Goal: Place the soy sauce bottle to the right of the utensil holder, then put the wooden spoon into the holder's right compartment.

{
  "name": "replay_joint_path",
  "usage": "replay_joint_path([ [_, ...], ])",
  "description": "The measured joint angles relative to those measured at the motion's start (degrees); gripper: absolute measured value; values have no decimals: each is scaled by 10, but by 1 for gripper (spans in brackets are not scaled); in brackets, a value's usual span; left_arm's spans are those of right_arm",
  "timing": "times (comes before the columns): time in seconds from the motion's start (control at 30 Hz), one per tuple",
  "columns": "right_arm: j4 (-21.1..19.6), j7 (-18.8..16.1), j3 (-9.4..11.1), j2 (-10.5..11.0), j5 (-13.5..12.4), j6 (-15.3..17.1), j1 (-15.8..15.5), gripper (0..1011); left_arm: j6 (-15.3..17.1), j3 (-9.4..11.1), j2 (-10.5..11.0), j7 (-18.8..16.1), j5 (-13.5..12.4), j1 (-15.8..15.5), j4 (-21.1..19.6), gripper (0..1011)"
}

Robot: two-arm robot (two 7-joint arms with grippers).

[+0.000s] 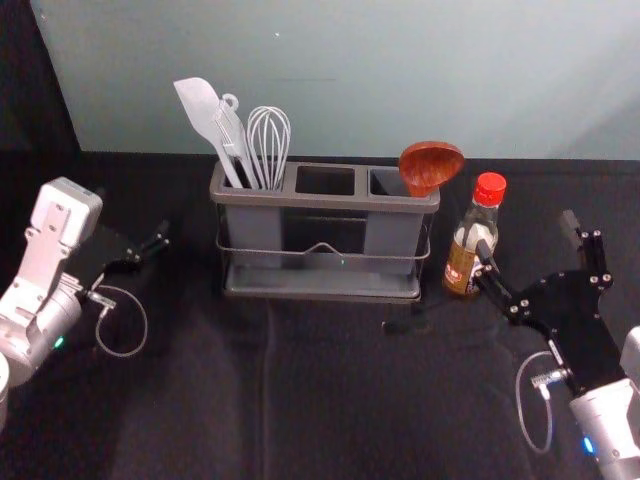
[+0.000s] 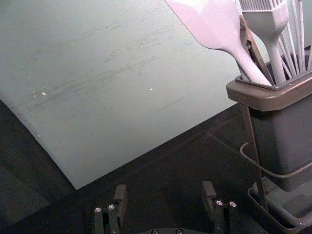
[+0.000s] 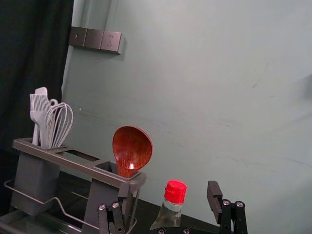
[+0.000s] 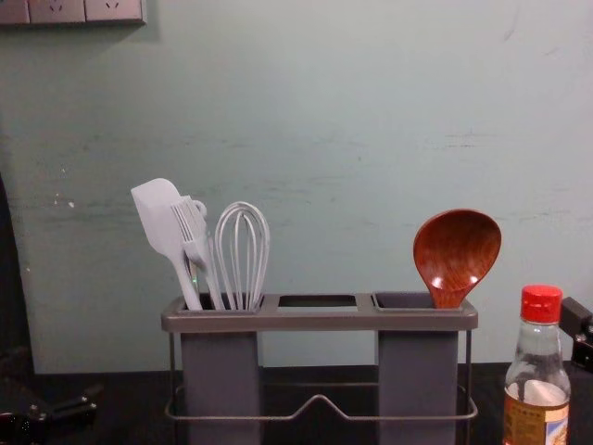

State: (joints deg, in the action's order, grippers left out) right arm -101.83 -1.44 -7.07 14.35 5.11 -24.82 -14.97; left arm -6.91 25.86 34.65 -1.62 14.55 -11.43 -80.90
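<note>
Right now, your soy sauce bottle (image 1: 464,262) stands upright on the bench (image 1: 320,400), just beside the right end of the utensil holder (image 1: 320,293), which sits near the back edge. Your wooden spoon (image 1: 430,165) is in the holder's right compartment, bowl up and leaning a little toward the bench's right edge. You have the right gripper (image 1: 528,237) by the bottle, on the side toward the bench's right edge, its fingers spread wide; one fingertip overlaps the bottle in the head view, and you cannot tell whether they touch. Your left gripper (image 1: 132,218) is parked toward the bench's left edge, well apart from the holder, its fingers also wide apart. In the left compartment you see a spatula (image 4: 159,215), a brush (image 4: 193,230) and a whisk (image 4: 243,255), all heads up.
</note>
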Motion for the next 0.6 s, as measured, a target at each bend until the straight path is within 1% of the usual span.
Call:
replay_joint_path([
  [0.6,0,0,0,0,0,0,0,1003,0,0,0,0,0,0,0,1005],
])
